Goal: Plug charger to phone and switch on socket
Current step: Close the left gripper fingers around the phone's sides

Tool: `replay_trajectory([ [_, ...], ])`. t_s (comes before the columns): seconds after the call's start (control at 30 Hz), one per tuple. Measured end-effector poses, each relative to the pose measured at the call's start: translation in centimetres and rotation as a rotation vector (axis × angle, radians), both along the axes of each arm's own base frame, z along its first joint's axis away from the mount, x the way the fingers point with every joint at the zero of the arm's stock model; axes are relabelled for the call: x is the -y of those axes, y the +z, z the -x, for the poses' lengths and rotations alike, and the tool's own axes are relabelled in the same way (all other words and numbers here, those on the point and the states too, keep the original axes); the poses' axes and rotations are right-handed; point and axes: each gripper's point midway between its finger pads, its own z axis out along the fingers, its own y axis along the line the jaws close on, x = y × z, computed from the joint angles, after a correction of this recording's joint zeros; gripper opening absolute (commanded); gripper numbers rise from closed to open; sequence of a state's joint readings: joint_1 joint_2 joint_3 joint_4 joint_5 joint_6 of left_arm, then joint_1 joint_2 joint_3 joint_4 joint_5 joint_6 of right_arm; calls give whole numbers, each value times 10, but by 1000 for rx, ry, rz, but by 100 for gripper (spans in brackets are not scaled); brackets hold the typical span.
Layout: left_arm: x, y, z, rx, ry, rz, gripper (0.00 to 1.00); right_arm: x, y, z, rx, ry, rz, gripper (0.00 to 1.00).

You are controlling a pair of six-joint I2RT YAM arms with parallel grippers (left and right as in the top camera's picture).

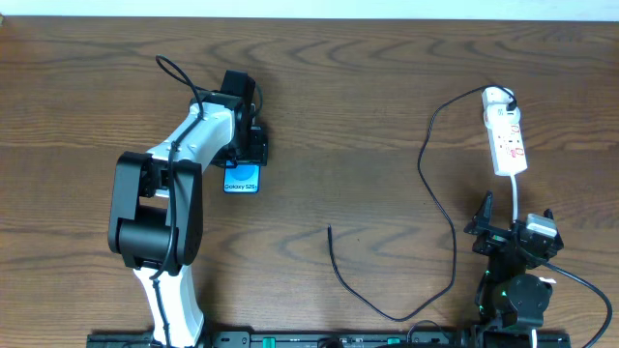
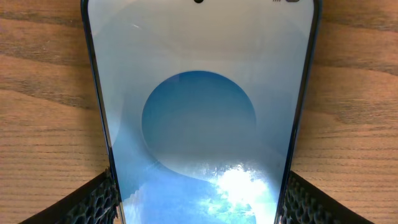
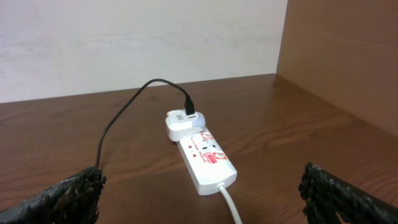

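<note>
The phone (image 1: 242,181) lies flat on the wooden table at left centre, blue screen up. My left gripper (image 1: 248,159) reaches over its far end. In the left wrist view the phone (image 2: 199,93) fills the frame, and both pads (image 2: 99,202) press its long edges, so the gripper (image 2: 199,211) is shut on it. The charger (image 1: 452,242) runs from the white plug head (image 1: 497,97) down in a loop. Its free tip (image 1: 330,229) rests on the table, apart from the phone. The socket (image 1: 507,140) lies at far right. My right gripper (image 1: 515,215) stands open just short of it, holding nothing.
In the right wrist view the socket (image 3: 208,158) lies ahead between my open fingers (image 3: 62,199), its white cord (image 3: 230,202) running toward the camera. The charger (image 3: 124,115) leaves the plug head (image 3: 180,124) to the left. A brown wall (image 3: 342,56) stands on the right.
</note>
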State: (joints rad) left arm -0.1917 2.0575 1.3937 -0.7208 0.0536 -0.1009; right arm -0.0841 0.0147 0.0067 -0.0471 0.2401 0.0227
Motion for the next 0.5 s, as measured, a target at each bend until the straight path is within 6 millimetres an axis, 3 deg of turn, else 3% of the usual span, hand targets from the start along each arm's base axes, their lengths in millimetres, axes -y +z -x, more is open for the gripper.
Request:
replay_trajectory([
  [0.13, 0, 0, 0, 0, 0, 0, 8, 0, 0, 0, 0, 0, 0, 99],
  [0.5, 0, 0, 0, 0, 0, 0, 7, 0, 0, 0, 0, 0, 0, 99],
])
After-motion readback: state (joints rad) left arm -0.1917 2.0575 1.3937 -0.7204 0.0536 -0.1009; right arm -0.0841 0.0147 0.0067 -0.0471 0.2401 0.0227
